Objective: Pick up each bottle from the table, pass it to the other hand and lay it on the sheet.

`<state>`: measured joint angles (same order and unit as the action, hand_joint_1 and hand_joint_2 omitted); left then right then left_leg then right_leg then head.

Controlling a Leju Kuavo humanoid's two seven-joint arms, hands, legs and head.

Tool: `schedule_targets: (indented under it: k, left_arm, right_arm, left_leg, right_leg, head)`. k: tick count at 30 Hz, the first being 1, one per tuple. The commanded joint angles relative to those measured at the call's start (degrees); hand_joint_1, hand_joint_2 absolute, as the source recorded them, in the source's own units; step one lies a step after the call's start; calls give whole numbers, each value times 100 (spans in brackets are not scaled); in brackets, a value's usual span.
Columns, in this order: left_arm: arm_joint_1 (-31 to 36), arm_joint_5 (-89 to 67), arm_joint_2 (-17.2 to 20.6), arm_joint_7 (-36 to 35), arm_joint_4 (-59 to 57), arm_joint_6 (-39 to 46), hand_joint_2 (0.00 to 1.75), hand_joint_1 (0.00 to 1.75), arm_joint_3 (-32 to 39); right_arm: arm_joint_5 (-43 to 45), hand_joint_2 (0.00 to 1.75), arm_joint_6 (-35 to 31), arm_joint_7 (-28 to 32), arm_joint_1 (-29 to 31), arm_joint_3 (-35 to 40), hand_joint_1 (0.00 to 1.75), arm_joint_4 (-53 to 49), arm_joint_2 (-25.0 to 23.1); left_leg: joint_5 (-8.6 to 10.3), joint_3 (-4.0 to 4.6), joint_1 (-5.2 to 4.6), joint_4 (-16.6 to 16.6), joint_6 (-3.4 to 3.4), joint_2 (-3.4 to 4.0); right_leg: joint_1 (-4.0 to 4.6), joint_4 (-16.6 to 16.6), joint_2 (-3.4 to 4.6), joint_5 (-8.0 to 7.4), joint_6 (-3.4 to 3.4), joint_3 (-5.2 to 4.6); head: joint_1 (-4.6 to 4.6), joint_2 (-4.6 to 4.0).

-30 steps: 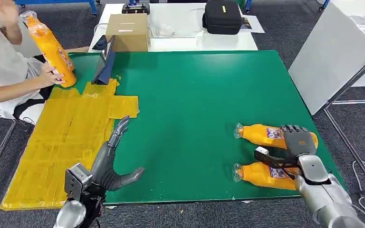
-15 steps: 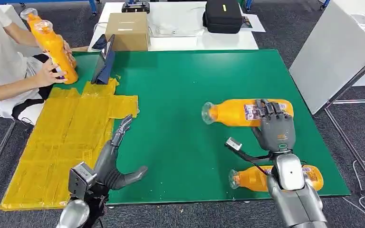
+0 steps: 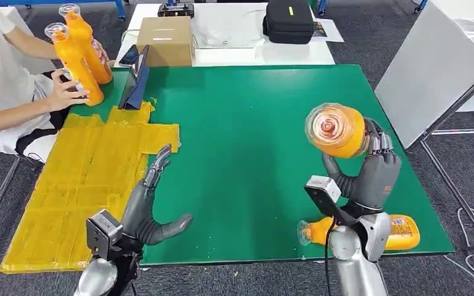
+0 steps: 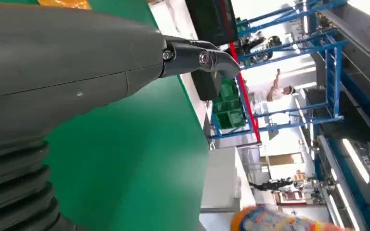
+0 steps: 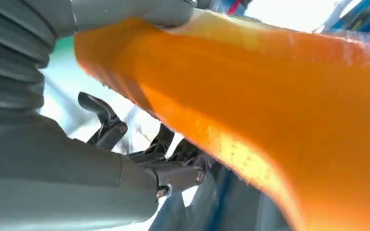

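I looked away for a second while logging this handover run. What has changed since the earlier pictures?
The right hand, which was closing on the farther bottle lying on the green table, has lifted that held bottle and turned its cap toward the camera. The person stood two bottles up at the far corner. The left hand stayed open by the yellow sheet; the second bottle still lies at the near edge.

An orange plastic bottle (image 3: 336,129) is held above the green table (image 3: 253,123) at 3 o'clock by the right hand (image 3: 370,176). A second orange bottle (image 3: 401,231) lies at 5 o'clock. The yellow taped sheet (image 3: 86,179) is spread at 9 o'clock, the open left hand (image 3: 145,209) beside it. Two orange bottles (image 3: 80,55) are held by a person (image 3: 0,80) at 10 o'clock.
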<state>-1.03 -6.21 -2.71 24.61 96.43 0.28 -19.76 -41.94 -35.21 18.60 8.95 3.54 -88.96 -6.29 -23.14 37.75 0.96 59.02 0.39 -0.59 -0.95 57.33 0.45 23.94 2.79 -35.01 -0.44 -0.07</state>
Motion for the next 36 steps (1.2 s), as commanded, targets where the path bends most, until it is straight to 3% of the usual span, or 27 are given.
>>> schedule_targets:
  k: [1, 18, 26, 36]
  left_arm:
    - [330, -44, 159, 12, -69, 51, 175, 0, -309]
    - [425, -41, 117, 12, -231, 58, 175, 0, -402]
    - [427, 27, 34, 27, -369, 97, 175, 0, -319]
    - [468, 60, 14, 31, -452, 112, 175, 0, -284]
  right_arm:
    - [1664, 175, 1487, -40, 309, 1548, 175, 602, 72]
    - [1674, 175, 1926, -66, 377, 2261, 175, 708, 61]
    - [963, 175, 1871, -139, 305, 2998, 175, 503, 174]
    - [832, 175, 1923, -140, 322, 3520, 175, 767, 108]
  left_leg:
    - [-9, -25, 3, -4, 0, 19]
    - [-4, -13, 7, -5, 0, 8]
    - [-7, -20, 5, -7, 2, 4]
    - [-4, -18, 7, -8, 0, 3]
  right_leg:
    - [8, -4, 11, 4, -13, 20]
    - [14, -5, 3, 5, -10, 14]
    - [15, -6, -2, 9, -9, 20]
    - [15, -7, -2, 7, -10, 17]
  head:
    - [0, 0]
    - [0, 0]
    - [-2, 0]
    - [0, 0]
